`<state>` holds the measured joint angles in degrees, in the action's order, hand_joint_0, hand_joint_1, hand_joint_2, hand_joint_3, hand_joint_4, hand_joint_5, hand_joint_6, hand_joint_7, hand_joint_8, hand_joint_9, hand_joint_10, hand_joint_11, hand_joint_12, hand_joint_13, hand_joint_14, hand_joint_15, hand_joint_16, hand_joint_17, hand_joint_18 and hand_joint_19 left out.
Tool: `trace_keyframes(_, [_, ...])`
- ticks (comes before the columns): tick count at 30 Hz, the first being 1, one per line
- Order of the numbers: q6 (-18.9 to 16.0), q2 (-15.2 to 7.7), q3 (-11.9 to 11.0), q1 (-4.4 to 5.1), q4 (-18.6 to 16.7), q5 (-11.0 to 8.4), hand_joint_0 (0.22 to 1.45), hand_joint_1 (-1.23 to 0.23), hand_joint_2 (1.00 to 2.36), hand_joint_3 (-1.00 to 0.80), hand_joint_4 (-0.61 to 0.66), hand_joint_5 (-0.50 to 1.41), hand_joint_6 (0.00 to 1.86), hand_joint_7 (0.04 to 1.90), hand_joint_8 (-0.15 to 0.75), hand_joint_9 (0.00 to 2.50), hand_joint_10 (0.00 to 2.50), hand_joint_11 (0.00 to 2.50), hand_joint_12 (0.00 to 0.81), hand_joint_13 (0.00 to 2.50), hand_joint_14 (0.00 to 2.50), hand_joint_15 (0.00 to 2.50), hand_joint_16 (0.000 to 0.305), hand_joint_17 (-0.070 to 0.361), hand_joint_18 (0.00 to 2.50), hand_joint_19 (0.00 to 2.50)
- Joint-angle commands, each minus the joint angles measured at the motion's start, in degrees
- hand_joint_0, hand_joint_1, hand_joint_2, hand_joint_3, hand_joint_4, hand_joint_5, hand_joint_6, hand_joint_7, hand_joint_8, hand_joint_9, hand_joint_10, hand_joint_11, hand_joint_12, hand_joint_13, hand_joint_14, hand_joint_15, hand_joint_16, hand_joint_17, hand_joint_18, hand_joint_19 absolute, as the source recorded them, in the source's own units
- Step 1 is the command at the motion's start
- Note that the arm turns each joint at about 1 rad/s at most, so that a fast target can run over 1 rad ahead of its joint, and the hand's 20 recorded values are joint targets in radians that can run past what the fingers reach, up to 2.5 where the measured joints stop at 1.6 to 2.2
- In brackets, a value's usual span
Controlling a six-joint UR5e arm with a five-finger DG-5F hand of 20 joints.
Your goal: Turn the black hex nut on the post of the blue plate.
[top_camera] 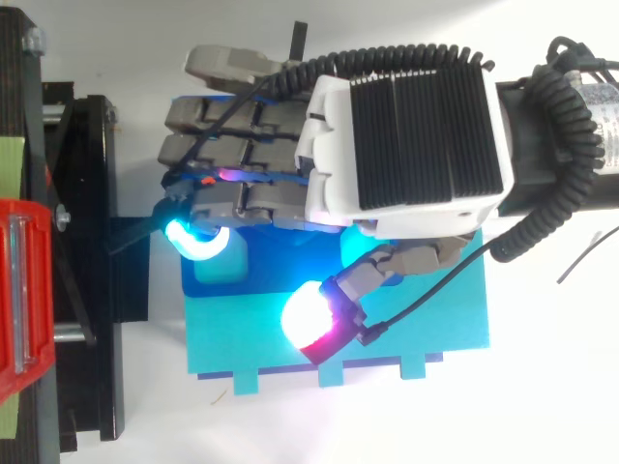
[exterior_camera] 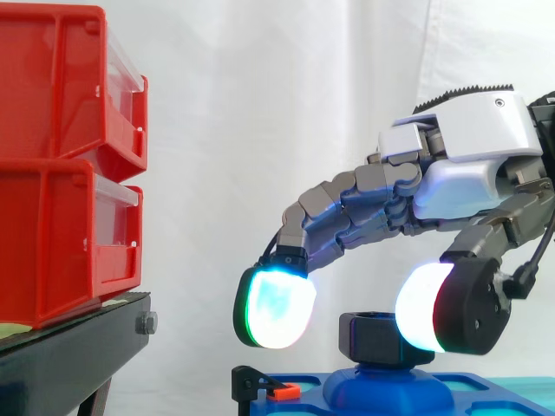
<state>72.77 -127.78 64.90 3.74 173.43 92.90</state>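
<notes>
The black hex nut (exterior_camera: 373, 338) sits on a blue domed post (exterior_camera: 381, 392) of the blue plate (top_camera: 426, 329), low in the side view. My hand (exterior_camera: 468, 165) arches over it from the right, also seen from above (top_camera: 406, 135). A glowing fingertip (exterior_camera: 276, 308) hangs left of the nut with a clear gap to it. The thumb pad (exterior_camera: 429, 308) overlaps the nut's right edge; contact cannot be told. The nut stands between thumb and fingers, not pinched. In the top view the hand covers the nut.
Two stacked red bins (exterior_camera: 52, 173) stand on a black stand (exterior_camera: 69, 355) to the left, close to the plate's edge. A small black clip with an orange tab (exterior_camera: 264, 387) sits on the plate's left end. A white curtain hangs behind.
</notes>
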Motion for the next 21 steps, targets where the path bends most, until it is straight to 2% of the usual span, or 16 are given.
trace_keyframes(1, [0.0, 0.0, 0.0, -0.14, 0.8, 0.18, 0.45, -0.58, 1.00, -0.50, 0.26, -0.20, 0.50, 0.86, 0.278, 0.31, 0.00, 0.01, 0.394, 0.06, 0.00, 0.00, 0.061, 0.138, 0.00, 0.00])
trace_keyframes(6, [0.0, 0.0, 0.0, -0.58, 1.7, 0.44, 0.45, -0.48, 1.00, -0.50, 0.29, -0.18, 0.50, 0.93, 0.285, 0.31, 0.00, 0.01, 0.396, 0.06, 0.00, 0.00, 0.062, 0.139, 0.00, 0.00])
trace_keyframes(13, [0.0, 0.1, 0.0, -1.37, 2.3, 1.94, 0.45, -0.45, 1.00, -0.50, 0.29, -0.18, 0.50, 0.95, 0.288, 0.31, 0.00, 0.01, 0.395, 0.05, 0.00, 0.00, 0.062, 0.139, 0.00, 0.00])
trace_keyframes(14, [0.1, 0.0, 0.0, -1.99, 2.0, 2.99, 0.45, -0.45, 1.00, -0.50, 0.29, -0.18, 0.50, 0.95, 0.288, 0.31, 0.00, 0.01, 0.394, 0.05, 0.00, 0.00, 0.062, 0.139, 0.00, 0.00])
trace_keyframes(21, [0.5, 0.1, 0.0, -3.39, 2.0, 4.93, 0.45, -0.44, 1.00, -0.50, 0.29, -0.18, 0.50, 0.95, 0.289, 0.32, 0.00, 0.01, 0.395, 0.06, 0.00, 0.00, 0.061, 0.138, 0.00, 0.00])
